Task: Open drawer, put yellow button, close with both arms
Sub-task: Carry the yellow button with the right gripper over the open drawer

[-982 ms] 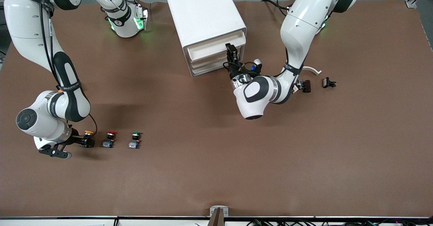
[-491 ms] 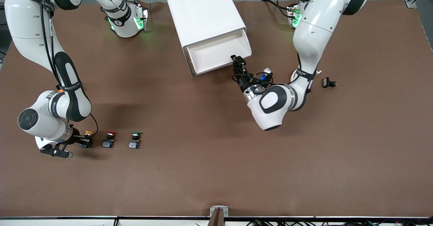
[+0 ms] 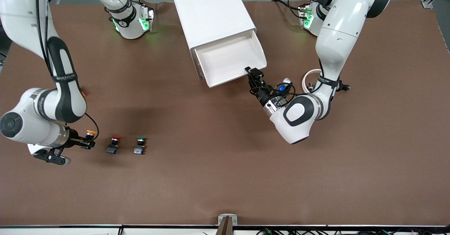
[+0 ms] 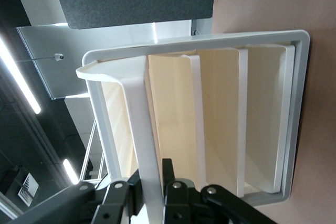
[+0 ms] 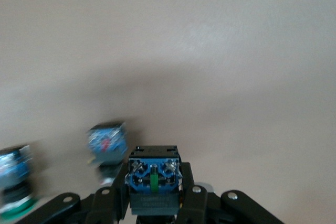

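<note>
Yellow button clamped in the right gripper; top drawer held out by the left.

We see the right gripper (image 3: 88, 144) closed on the yellow button (image 3: 90, 133), apparently lifted over the table (image 3: 211, 178), round cap sideways, squarish blue base (image 5: 153, 174) facing the wrist camera. The left gripper (image 3: 255, 74) pinches the smooth cream front lip of the shallow white drawer (image 3: 228, 61).

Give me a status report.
Left tool clamped on the drawer front, drawer open. Right tool holds the yellow button, lifted. Nothing in the way.
</note>
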Tool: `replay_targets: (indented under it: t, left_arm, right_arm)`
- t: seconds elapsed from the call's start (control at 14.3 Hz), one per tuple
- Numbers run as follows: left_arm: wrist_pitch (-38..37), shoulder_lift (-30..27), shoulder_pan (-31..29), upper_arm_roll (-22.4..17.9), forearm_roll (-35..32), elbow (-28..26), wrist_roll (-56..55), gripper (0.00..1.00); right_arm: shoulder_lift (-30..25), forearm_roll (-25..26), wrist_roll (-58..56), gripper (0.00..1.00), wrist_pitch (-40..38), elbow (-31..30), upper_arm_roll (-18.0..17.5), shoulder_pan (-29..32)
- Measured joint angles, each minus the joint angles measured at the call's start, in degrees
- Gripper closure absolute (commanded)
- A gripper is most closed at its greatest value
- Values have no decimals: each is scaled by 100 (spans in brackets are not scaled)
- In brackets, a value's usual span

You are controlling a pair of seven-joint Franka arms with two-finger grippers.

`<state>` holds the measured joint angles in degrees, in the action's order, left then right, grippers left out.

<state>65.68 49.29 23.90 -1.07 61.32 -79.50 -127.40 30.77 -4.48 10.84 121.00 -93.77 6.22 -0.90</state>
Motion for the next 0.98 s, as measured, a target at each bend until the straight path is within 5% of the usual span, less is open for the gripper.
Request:
replay_targets:
  t: [0.07,0.14,0.28,0.98]
  left_arm:
    - [7,3,-9,0,10,1,8,80]
    - [8,4,-15,-1,16,4,14,63]
    - [11,5,-22,-6,17,9,27,0]
    - [146,39,-31,-194,-321,224,713,0]
  right_arm:
    - [-260,-1,328,100,-354,10,-9,-147]
    - [-502,-7,659,100,-667,15,-20,-315]
    - [-896,-24,1364,100,-1167,16,-50,-696]
    - [-1554,-52,5328,100,-1761,390,-142,-3505]
